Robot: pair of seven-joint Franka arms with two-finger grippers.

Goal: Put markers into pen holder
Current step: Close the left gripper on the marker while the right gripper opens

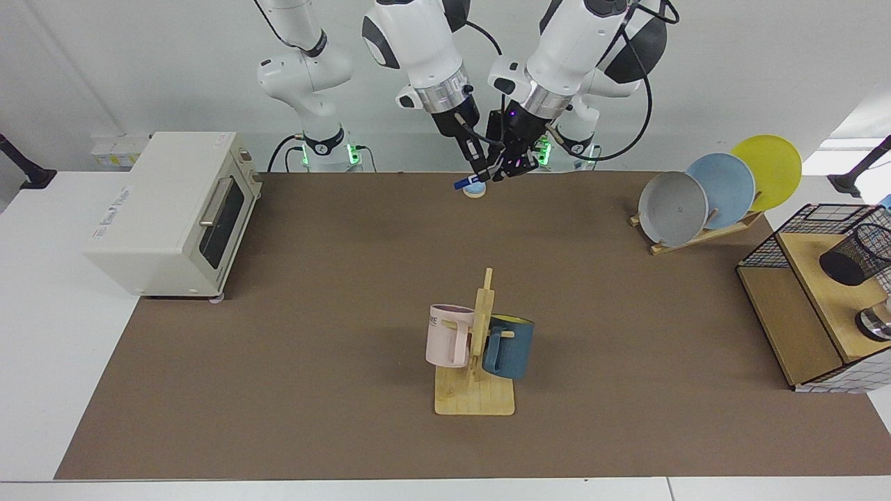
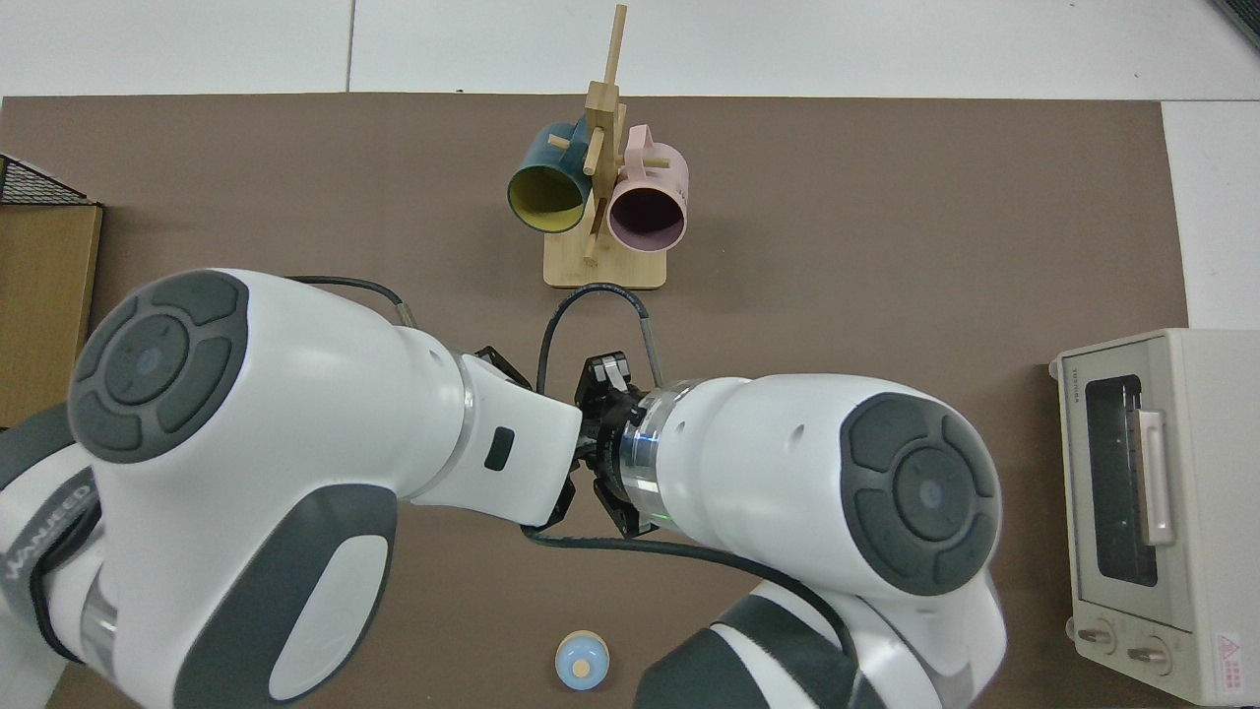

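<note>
Brown matting covers the table; top centre, the marker (image 1: 468,181) hangs clenched in the right gripper (image 1: 480,172), with the left gripper (image 1: 513,167) alongside, its grip unclear. Far right, the pen holder (image 1: 855,256) shows no markers; delivery remains.

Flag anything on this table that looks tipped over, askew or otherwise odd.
The pen holder stands upright on the wooden shelf, mouth facing up. The marker hangs roughly level above the table, where the right gripper and the left gripper meet. Nothing looks spilled or damaged.
</note>
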